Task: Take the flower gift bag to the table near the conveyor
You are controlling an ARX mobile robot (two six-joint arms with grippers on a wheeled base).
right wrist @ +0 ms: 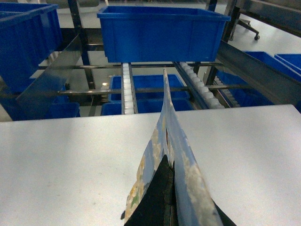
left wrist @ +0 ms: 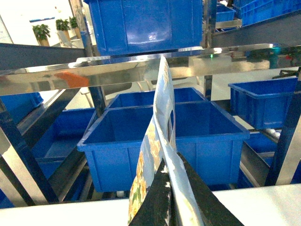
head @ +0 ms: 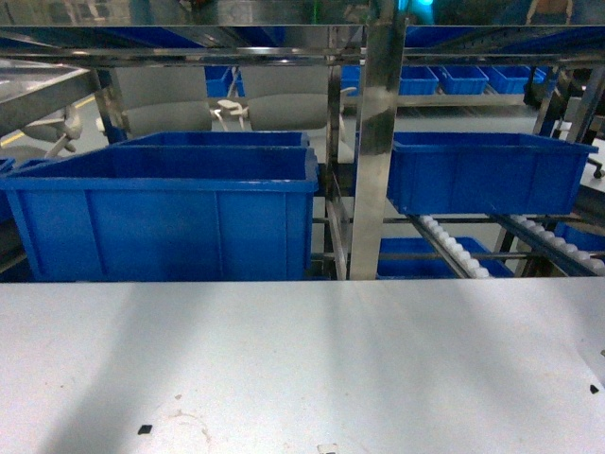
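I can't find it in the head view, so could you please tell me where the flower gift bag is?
The flower gift bag shows clearly only in the wrist views, pinched edge-on in both the left pincer and the right pincer, above the table before the conveyor.

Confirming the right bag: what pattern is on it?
Pale blue with yellow-white floral print on the bag, clearest in the right wrist view.
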